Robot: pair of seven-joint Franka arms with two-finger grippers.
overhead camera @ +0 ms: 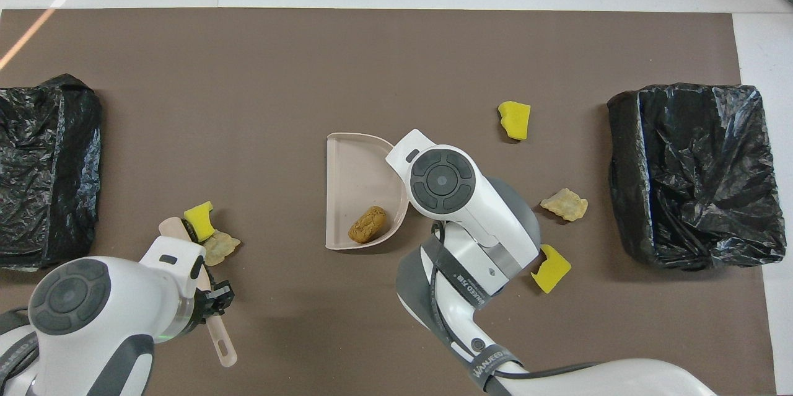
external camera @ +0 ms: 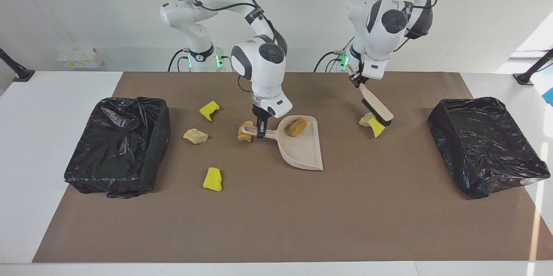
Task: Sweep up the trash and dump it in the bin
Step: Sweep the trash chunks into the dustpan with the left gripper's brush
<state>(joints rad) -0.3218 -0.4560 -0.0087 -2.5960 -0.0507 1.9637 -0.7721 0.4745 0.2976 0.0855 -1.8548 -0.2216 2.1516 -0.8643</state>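
The left tool [external camera: 356, 78] pinches the brush [external camera: 376, 108], its bristles against a yellow sponge chunk [external camera: 377, 129] and a pale lump [external camera: 367, 120] toward the left arm's end of the tabletop [external camera: 276, 224]. The right tool [external camera: 260, 132] pinches the dustpan [external camera: 302, 148] handle; a brown roll [external camera: 297, 127] lies in the pan. Farther out lies another yellow chunk [external camera: 213, 179].
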